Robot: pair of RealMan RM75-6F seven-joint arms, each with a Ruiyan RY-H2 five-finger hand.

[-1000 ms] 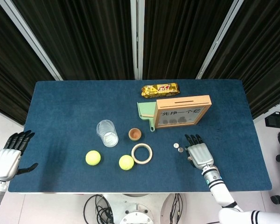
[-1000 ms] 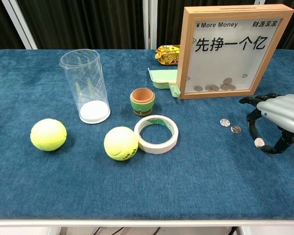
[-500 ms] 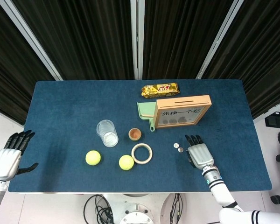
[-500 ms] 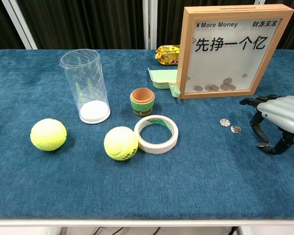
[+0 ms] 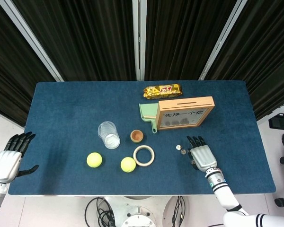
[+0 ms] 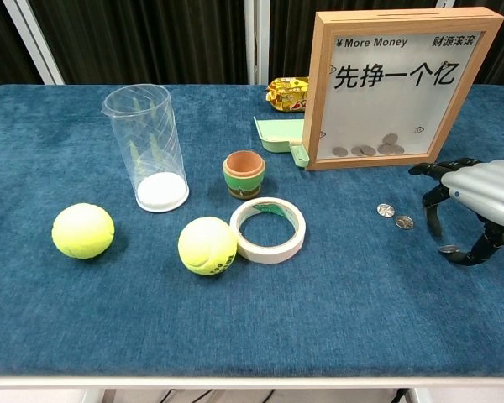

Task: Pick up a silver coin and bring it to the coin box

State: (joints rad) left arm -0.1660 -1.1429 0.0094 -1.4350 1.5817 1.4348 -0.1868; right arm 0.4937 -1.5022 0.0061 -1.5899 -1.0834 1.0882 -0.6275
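Two silver coins (image 6: 385, 210) (image 6: 404, 222) lie on the blue cloth in front of the wooden coin box (image 6: 395, 84); the head view shows them as coins (image 5: 180, 149) below the box (image 5: 185, 112). A third silver coin (image 6: 448, 248) lies flat under my right hand (image 6: 477, 201), beside the thumb tip. That hand (image 5: 202, 156) arches over it with fingers apart and grips nothing. My left hand (image 5: 12, 153) hangs with spread fingers off the table's left edge, holding nothing.
A tape roll (image 6: 268, 229), two tennis balls (image 6: 207, 245) (image 6: 82, 230), a clear cup (image 6: 147, 147) and a small clay pot (image 6: 244, 173) stand left of the coins. A green scoop (image 6: 281, 134) and a snack bar (image 6: 287, 92) lie beside the box.
My right hand's fingers curled in toward the thumb over the third coin, then spread apart again. The coin stays on the cloth. The left hand has not moved.
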